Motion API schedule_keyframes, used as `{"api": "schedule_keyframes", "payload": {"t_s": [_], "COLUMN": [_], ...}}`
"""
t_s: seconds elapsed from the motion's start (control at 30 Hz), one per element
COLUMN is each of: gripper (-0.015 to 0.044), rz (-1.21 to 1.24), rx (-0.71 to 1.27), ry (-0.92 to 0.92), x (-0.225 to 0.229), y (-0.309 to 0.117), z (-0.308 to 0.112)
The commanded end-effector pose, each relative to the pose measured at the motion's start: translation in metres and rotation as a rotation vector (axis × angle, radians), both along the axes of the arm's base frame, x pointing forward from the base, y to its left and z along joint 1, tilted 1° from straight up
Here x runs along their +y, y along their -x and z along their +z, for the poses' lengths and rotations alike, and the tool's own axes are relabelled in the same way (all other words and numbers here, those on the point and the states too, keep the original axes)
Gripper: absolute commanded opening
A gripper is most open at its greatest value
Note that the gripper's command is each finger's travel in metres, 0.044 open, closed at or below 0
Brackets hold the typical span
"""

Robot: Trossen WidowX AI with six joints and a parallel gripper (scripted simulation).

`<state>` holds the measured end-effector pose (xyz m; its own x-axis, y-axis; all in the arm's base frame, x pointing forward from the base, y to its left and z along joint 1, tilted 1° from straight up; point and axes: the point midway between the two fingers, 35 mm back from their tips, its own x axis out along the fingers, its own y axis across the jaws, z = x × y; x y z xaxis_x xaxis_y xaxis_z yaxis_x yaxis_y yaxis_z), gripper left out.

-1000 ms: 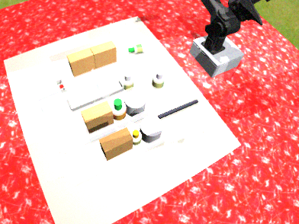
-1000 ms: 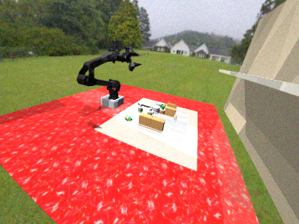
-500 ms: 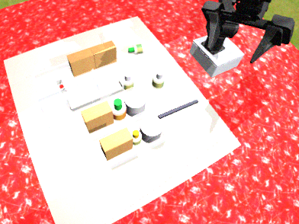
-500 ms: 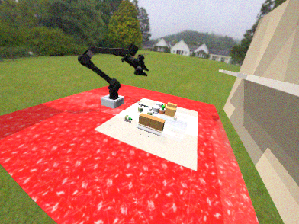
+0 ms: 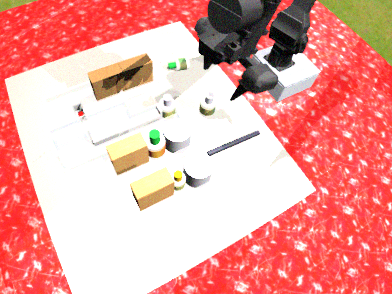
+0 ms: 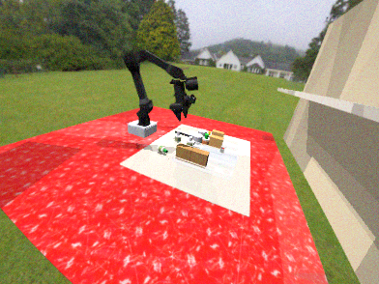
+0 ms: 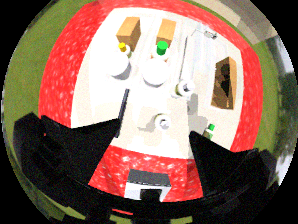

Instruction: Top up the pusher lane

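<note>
A white-capped jar with an olive lower part (image 5: 167,108) (image 7: 184,89) stands upright at the near end of the middle clear-walled lane; a long white piece (image 5: 110,125) lies behind it. A similar white-capped jar (image 5: 208,106) (image 6: 178,139) (image 7: 162,121) stands loose and upright nearer the robot base. A green-capped jar (image 5: 178,64) (image 6: 162,150) (image 7: 210,131) lies on its side. My gripper (image 5: 219,83) (image 6: 182,119) (image 7: 155,128) is open and empty, pointing down above the loose white-capped jar. The pusher plate and low front stop cannot be made out clearly.
Brown blocks (image 5: 121,77) (image 6: 191,156) stand beside the lane. Across it are two tan blocks (image 5: 128,154) (image 5: 153,190), a green-capped orange jar (image 5: 156,145), a yellow-capped jar (image 5: 178,180) and two grey cylinders (image 5: 177,139) (image 5: 198,172). A dark bar (image 5: 234,143) (image 7: 123,112) lies near the board's edge.
</note>
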<state>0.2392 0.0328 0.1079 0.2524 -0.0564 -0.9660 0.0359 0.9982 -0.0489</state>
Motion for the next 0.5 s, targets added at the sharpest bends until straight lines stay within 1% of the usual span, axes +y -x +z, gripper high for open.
{"api": "schedule_keyframes", "payload": {"t_s": [0.0, 0.07, 0.23, 0.27, 0.37, 0.47], "gripper": [0.044, 0.044, 0.044, 0.044, 0.044, 0.044], "rz": [-0.056, -0.064, -0.064, -0.064, -0.064, -0.064], "rx": [0.201, 0.235, 0.235, 0.235, 0.235, 0.235], "ry": [-0.039, -0.051, -0.051, -0.051, -0.051, -0.051], "x": [-0.028, -0.032, -0.032, -0.032, -0.032, -0.031], "y": [0.005, 0.005, 0.005, 0.004, 0.003, 0.003], "z": [-0.022, -0.026, -0.026, -0.029, -0.058, -0.061]}}
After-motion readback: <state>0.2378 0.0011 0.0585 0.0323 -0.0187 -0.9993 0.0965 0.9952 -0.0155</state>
